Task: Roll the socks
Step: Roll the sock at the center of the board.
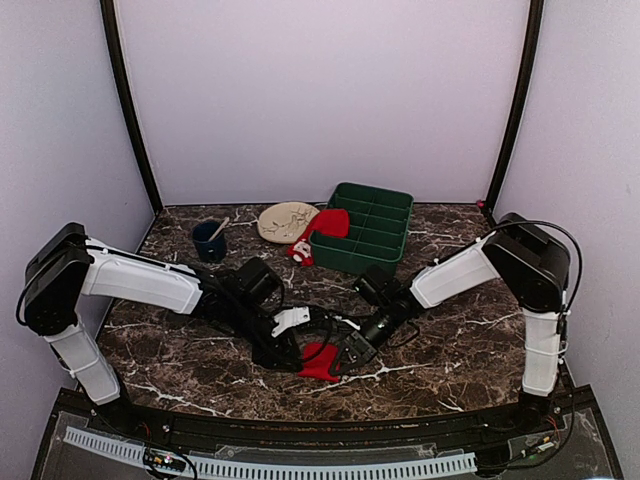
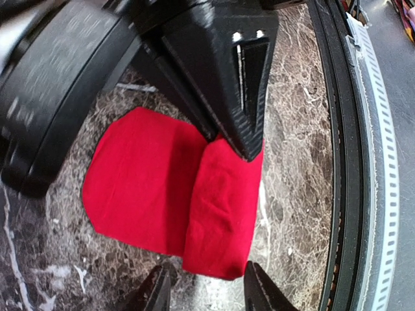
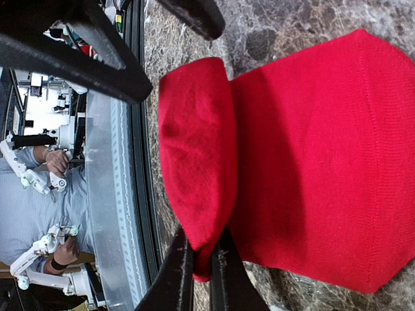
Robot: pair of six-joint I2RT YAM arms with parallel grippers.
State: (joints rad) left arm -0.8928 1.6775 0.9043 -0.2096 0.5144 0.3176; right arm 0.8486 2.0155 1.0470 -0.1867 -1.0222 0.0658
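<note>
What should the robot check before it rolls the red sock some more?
1. Right gripper holds the fold: ok, shut on the red sock.
2. Left gripper grips the fold's other end: not ok, jaws open around it.
3. Unrolled part of the red sock lies flat on the table: ok.
4. Fold is tight: cannot tell.
5. Second sock ready: not ok, unrolled and draped over the green bin.
</note>
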